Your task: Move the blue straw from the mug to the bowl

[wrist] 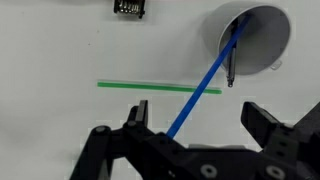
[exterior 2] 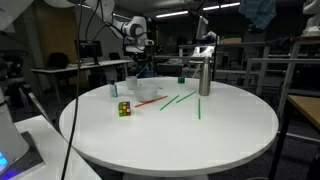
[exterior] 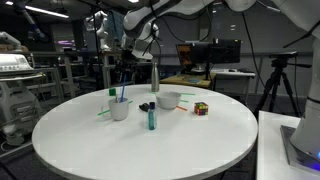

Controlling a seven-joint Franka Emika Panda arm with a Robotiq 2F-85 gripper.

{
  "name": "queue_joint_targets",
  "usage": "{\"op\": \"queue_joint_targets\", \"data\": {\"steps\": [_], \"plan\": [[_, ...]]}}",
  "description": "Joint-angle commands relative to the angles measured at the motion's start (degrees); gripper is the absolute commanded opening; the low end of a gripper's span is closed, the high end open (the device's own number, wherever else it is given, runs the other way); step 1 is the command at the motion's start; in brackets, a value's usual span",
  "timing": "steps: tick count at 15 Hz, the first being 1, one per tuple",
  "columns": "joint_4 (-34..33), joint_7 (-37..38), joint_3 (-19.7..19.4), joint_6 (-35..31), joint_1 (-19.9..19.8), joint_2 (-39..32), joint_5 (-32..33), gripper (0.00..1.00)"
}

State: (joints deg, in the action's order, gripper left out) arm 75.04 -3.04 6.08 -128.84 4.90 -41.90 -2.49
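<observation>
- White round table (exterior: 200, 140) is recorded bearing all items.
- Gripper (wrist: 197, 112): jaws are spread wide, with nothing grasped.
- The bowl (exterior: 168, 99) is set toward the far edge.
- The mug (exterior: 120, 109) is placed beside it, apart.
- The blue straw (wrist: 204, 78) is found leaning inside the mug.
- A green straw (wrist: 150, 87) is laid flat nearby.

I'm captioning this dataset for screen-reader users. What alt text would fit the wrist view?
Seen from above, a blue straw slants from the white mug at upper right down into the gap of the open pincer at the bottom. A green straw lies flat on the white table beneath it.
</observation>
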Motion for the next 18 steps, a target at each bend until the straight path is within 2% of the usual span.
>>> {"op": "queue_joint_targets", "data": {"steps": [1,6,7,8,17,18], "plan": [[-3.1,-0.6,-0.8,-0.3,0.5,-2.1,0.9,1.0],[-4.8,-0.9,-0.8,0.5,0.3,-3.4,0.7,1.0],[-5.1,-0.6,-0.8,0.2,0.3,-3.6,0.6,0.75],[-5.3,-0.6,-0.9,0.3,0.3,-3.7,0.6,0.74],[-5.6,-0.1,-1.6,0.5,0.6,-4.2,1.4,0.05],[-5.3,0.0,-1.8,0.6,0.7,-4.1,1.7,0.0]]}}
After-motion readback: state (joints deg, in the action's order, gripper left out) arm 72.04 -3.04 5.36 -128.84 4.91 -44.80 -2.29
